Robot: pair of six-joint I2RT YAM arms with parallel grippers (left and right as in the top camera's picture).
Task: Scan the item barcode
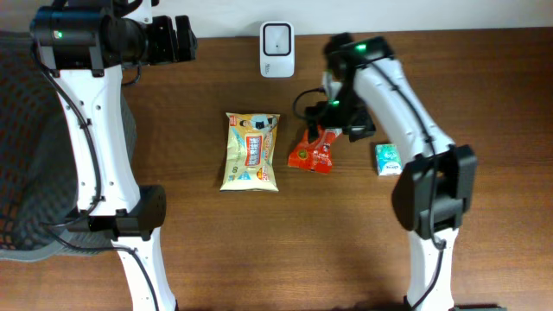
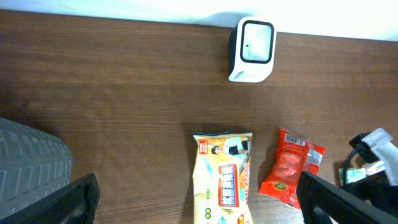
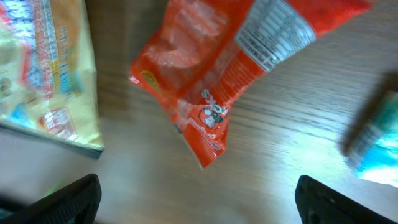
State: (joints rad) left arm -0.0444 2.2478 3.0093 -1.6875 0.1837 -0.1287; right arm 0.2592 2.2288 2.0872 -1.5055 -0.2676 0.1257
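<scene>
R gripper (image 3: 198, 186) is standing wide open, gripping nothing; red snack pkt (image 3: 211, 81) is lying just ahead of its fingers. L gripper (image 2: 198, 186) is hanging wide open, empty.

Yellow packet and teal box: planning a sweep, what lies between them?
The red packet lies between the yellow packet and teal box, shown in the overhead view.

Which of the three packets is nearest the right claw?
The red packet, just under the right claw; the yellow bag and teal pack lie off to either side.
</scene>
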